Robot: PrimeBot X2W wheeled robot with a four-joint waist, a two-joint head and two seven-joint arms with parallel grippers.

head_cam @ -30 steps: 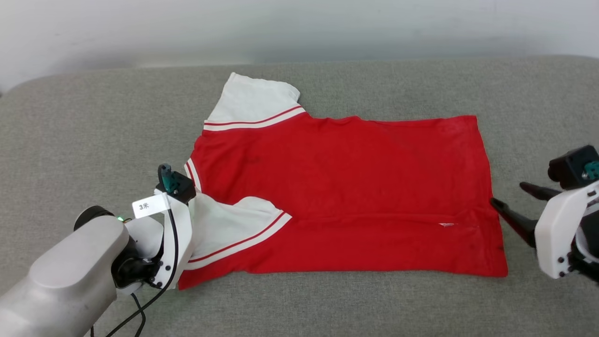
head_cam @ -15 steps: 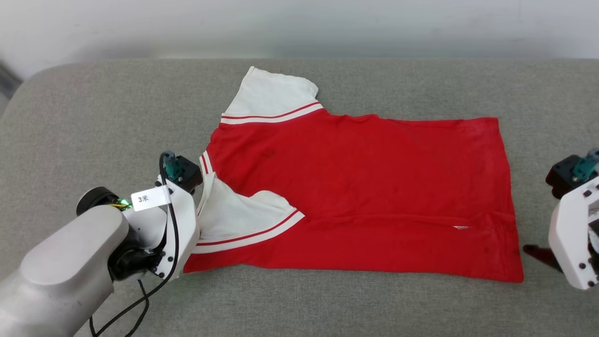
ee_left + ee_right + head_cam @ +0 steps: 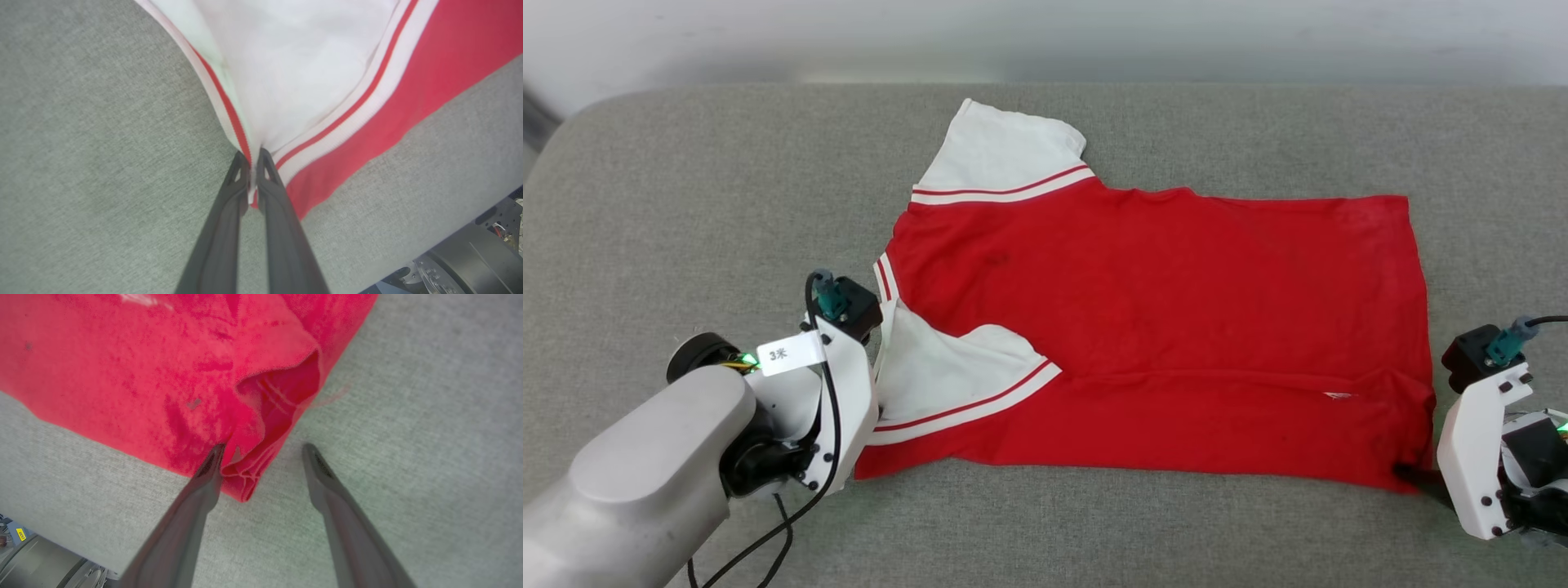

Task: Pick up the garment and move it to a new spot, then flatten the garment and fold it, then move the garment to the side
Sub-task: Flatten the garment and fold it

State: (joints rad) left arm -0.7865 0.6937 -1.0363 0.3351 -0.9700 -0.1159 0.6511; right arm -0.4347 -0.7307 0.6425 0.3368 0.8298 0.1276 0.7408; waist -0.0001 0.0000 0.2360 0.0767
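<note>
While the garment (image 3: 1160, 327) lay spread on the grey cushion (image 3: 686, 204), the left gripper (image 3: 252, 161) was clamped on its striped sleeve corner, and the right gripper (image 3: 264, 446) stood wide apart, one finger touching the hem corner.

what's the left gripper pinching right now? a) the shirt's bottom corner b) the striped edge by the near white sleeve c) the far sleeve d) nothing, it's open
B: the left gripper is shut on the striped edge of the shirt, beside its near white sleeve.
</note>
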